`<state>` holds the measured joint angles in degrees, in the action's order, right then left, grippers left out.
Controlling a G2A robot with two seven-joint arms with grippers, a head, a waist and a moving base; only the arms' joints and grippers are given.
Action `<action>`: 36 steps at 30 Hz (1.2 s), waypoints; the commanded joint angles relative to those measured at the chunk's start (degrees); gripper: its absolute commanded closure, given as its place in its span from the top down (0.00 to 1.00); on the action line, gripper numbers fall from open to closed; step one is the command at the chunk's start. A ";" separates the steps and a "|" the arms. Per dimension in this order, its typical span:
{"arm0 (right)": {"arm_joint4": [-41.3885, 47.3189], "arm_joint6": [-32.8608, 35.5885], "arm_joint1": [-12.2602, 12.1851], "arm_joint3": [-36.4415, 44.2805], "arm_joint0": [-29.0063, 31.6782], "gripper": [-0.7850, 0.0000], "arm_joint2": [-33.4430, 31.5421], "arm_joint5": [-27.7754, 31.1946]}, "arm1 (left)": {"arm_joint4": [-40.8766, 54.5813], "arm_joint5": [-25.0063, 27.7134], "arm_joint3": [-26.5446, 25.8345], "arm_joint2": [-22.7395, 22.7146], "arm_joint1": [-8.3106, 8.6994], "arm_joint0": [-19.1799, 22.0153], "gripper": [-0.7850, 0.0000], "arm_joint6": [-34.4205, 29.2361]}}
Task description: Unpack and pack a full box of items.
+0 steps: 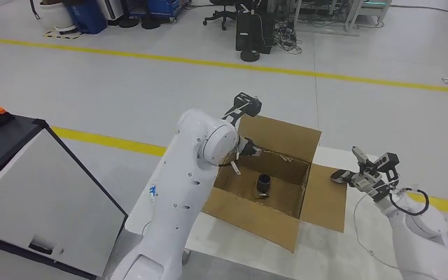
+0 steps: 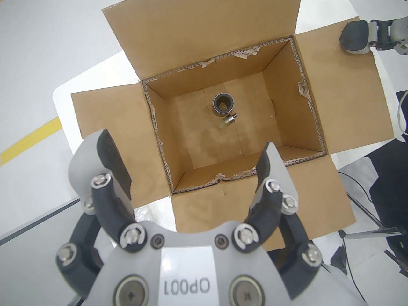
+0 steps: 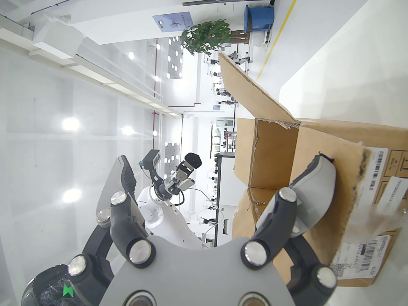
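Two items, a dark cylinder [image 2: 223, 104] and a small metal part [image 2: 228, 120] just beside it, are seen on the floor of the open box [image 2: 287, 97] on the counter [image 2: 83, 81]. The left gripper [image 2: 187, 144] is held above the opening, fingers [image 2: 110, 160] spread and empty. The right gripper [image 3: 223, 160], also spread, is set with one finger against the side flap [image 2: 344, 97]. A straight descent clear of the walls is advised, with the cylinder centred between the fingers before closing

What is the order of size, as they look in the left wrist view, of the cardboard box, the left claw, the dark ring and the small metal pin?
1. cardboard box
2. left claw, unsure: nearness to the camera enlarges it
3. dark ring
4. small metal pin
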<state>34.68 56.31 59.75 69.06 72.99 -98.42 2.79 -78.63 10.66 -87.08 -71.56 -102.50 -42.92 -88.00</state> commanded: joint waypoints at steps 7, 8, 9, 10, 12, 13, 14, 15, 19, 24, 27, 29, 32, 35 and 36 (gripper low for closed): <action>0.00 0.00 0.00 0.00 0.00 1.00 0.00 0.00 | 0.00 0.01 0.00 0.00 0.00 0.00 1.00 0.00; 0.00 0.00 0.00 0.00 0.00 1.00 0.00 0.00 | 0.00 0.01 0.00 0.00 0.00 0.00 1.00 0.00; 0.00 0.00 0.00 0.00 0.00 1.00 0.00 0.00 | 0.00 0.01 0.00 0.00 0.00 0.00 1.00 0.00; 0.00 0.00 0.00 0.00 0.00 1.00 0.00 0.00 | 0.00 0.01 0.00 0.00 0.00 0.00 1.00 0.00; 0.00 0.00 0.00 0.00 0.00 1.00 0.00 0.00 | 0.00 0.01 0.00 0.00 0.00 0.00 1.00 0.00; 0.00 0.00 0.00 0.00 0.00 1.00 0.00 0.00 | 0.00 0.01 0.00 0.00 0.00 0.00 1.00 0.00; 0.00 0.00 0.00 0.00 0.00 1.00 0.00 0.00 | 0.00 0.01 0.00 0.00 0.00 0.00 1.00 0.00; 0.00 0.00 0.00 0.00 0.00 1.00 0.00 0.00 | 0.00 0.01 0.00 0.00 0.00 0.00 1.00 0.00; 0.00 0.00 0.00 0.00 0.00 1.00 0.00 0.00 | 0.00 0.01 0.00 0.00 0.00 0.00 1.00 0.00; 0.00 0.00 0.00 0.00 0.00 1.00 0.00 0.00 | 0.74 -3.58 3.88 0.32 0.01 -0.02 1.00 2.61; 0.00 0.00 0.00 0.00 0.00 1.00 0.00 0.00 | 3.37 -5.54 7.29 1.61 -0.29 1.07 1.00 2.08; 0.00 0.00 0.00 0.00 0.00 1.00 0.00 0.00 | 3.68 -7.23 10.51 2.69 -0.46 2.10 1.00 2.25; 0.00 0.00 0.00 0.00 0.00 1.00 0.00 0.00 | 3.77 -5.07 13.47 5.12 -0.63 3.30 1.00 3.06; 0.00 0.00 0.00 0.00 0.00 1.00 0.00 0.00 | 4.40 -1.61 17.31 7.84 -0.84 4.30 1.00 3.28; 0.00 0.00 0.00 0.00 0.00 1.00 0.00 0.00 | 4.69 -0.45 18.71 8.62 -0.92 4.87 1.00 3.62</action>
<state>34.68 56.31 59.75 69.06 72.99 -98.42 2.79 -74.36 9.10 -69.83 -63.69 -103.34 -38.52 -84.56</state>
